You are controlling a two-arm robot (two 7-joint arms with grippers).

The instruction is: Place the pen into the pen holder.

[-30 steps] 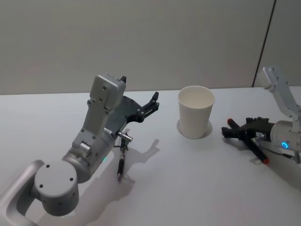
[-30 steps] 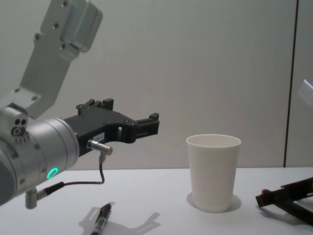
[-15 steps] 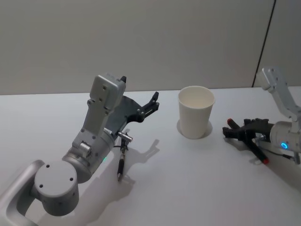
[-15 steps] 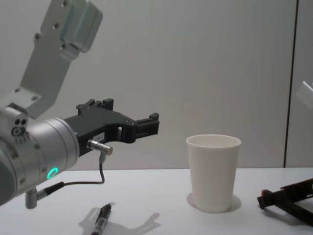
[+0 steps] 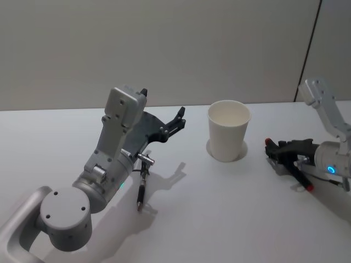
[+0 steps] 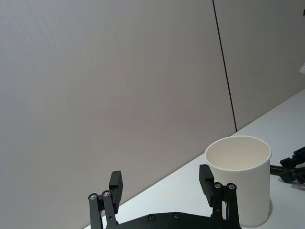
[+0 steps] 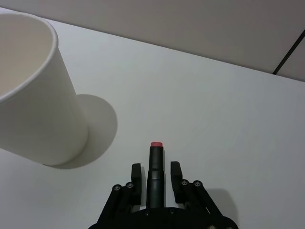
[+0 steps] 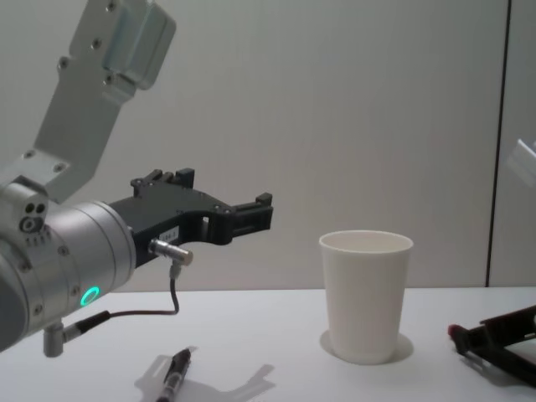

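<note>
Wall: plain grey panelling (image 5: 164,44) stands behind the whole scene, with a dark seam running down it on the right.
Table: a white top (image 5: 219,230) carries everything, and soft shadows lie under the arms.
Left arm: the grey left arm (image 5: 109,159) rises from the near left corner of the head view. It reaches forward above the table, and a green light glows on its wrist.
Right arm: the pale right arm (image 5: 329,118) comes in from the right edge and bends down to the table. A blue light shows on its wrist.
Pen holder: the white paper cup (image 5: 227,134) stands upright near the middle of the table, toward the back. It is between the two grippers and touches neither. Its inside, seen from above, holds nothing.
Left gripper: the left gripper (image 5: 162,104) hangs in the air to the left of the cup at about rim height. Its black fingers (image 6: 116,181) are spread wide with nothing between them.
Right gripper: the right gripper (image 7: 156,168) lies low at the table just to the right of the cup and points toward it. Its fingers (image 7: 137,171) stand close on either side of a pen, and a thin strip of table shows on each side, so it is not clamped.
Red-tipped pen: the dark red-tipped pen (image 7: 156,157) lies between those fingers, with its red end toward the cup but clear of it.
Black pen: a black pen (image 5: 141,195) lies flat on the table under the left arm, well apart from the cup.
</note>
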